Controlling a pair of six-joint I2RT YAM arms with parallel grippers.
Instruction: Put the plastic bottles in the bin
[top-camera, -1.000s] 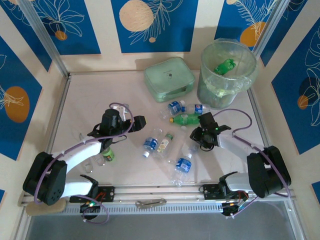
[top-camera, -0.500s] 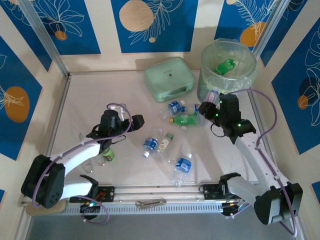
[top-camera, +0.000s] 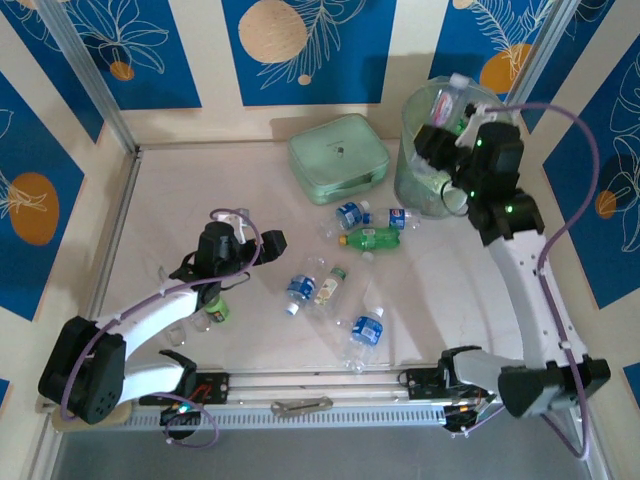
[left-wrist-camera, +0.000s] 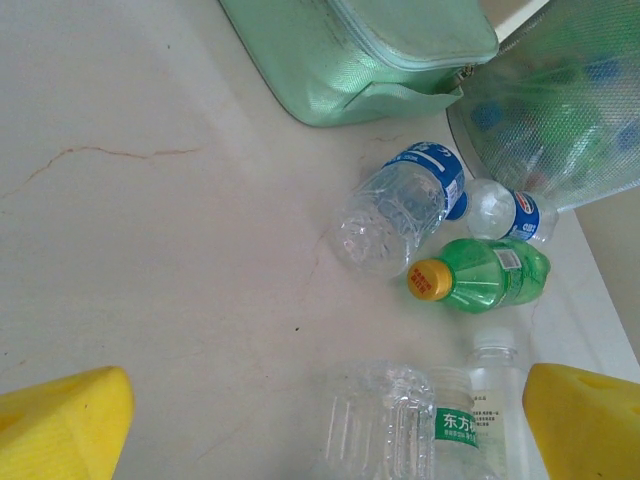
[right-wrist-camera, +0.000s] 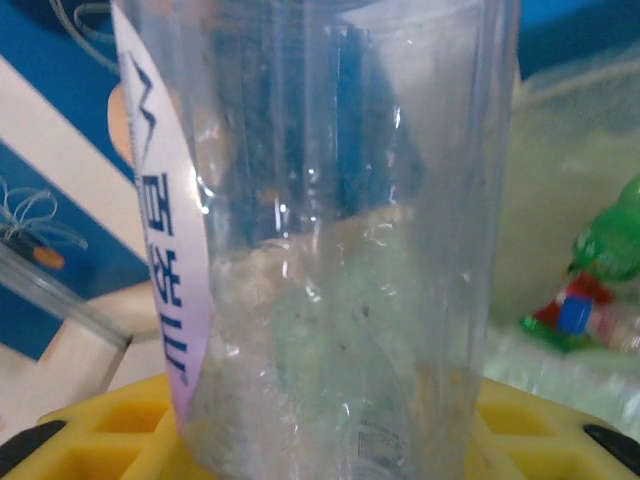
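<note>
Right claw (top-camera: 452, 125) lifted bottle (right-wrist-camera: 330, 230) over bin (top-camera: 410, 185), case (top-camera: 338, 158) nearby

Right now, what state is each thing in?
Right gripper, shut on clear bottle
Clear bottle, held above bin
Left gripper, open, empty
Bin, upright, bottles inside
Mint-green case, closed
Green bottle, capped, lying on its side

The pale table (top-camera: 200, 200) carries a flat mint-green case (top-camera: 338, 158) at the far middle and the tall round bin (top-camera: 415, 190) at the far right. Just nearer than the case lie a clear blue-labelled bottle (top-camera: 349, 214), a smaller clear bottle (top-camera: 400, 217) and a green yellow-capped bottle (top-camera: 372, 238). Nearer still lie a pair of clear bottles (top-camera: 300, 288), a lone blue-labelled bottle (top-camera: 367, 330) and, to the left, a green-labelled bottle (top-camera: 217, 311).
</note>
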